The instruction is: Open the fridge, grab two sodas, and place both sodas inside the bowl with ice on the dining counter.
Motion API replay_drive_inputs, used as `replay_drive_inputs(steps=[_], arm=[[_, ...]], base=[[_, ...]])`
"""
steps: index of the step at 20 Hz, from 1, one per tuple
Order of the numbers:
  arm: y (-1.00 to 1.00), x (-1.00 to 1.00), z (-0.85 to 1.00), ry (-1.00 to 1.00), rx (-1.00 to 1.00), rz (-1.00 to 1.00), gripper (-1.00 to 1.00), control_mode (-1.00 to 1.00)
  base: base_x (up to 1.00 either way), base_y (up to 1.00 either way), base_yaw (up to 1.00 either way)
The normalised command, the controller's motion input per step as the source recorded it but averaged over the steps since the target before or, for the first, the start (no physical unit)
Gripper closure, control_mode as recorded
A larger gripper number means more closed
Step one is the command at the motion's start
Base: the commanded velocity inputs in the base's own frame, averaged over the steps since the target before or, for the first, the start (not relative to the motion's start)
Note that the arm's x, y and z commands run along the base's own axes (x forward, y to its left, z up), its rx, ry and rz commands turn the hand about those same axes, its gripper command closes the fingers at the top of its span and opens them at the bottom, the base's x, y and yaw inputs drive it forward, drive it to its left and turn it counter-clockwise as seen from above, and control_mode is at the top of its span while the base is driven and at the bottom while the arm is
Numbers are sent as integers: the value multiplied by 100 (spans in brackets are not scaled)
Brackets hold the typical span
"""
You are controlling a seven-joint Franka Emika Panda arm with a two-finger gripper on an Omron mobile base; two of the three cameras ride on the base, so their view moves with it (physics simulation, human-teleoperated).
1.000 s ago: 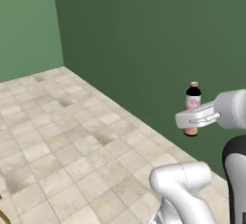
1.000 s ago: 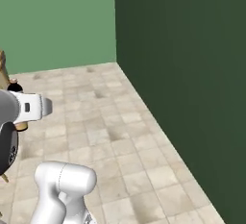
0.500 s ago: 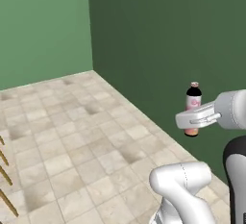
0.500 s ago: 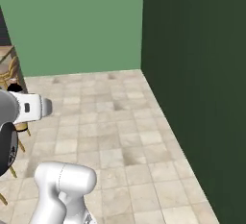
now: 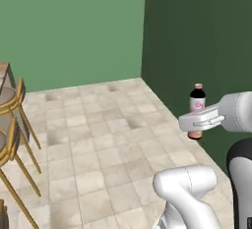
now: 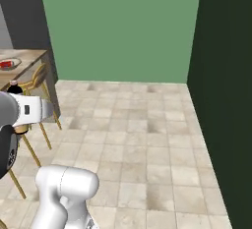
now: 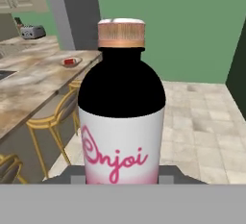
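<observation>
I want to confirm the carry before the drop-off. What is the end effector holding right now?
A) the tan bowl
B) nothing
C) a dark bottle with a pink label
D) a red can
C: the end effector is shut on the bottle, upright, with its dark body and pink-lettered label filling the hand view.

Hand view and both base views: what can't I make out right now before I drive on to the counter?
- Gripper fingers: partly hidden by the grey band at the bottom of the hand view.
- Bowl on the dining counter: too small to tell ice; something red lies in it.
- Bottle in the right base view: only its top and base clear the arm.
- Stools: cut by the left base view's edge.
</observation>
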Motion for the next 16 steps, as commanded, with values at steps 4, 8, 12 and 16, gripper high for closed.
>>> replay_drive_inputs(steps=[4,8,12,16], arm=[[0,0,0,0,0,0,100,100],[0,0,0,0,0,0,100,100],[0,0,0,0,0,0,100,100],[0,0,0,0,0,0,100,100]], base=[[100,-17,44],[100,-20,44],[100,-26,43],[99,-33,42]])
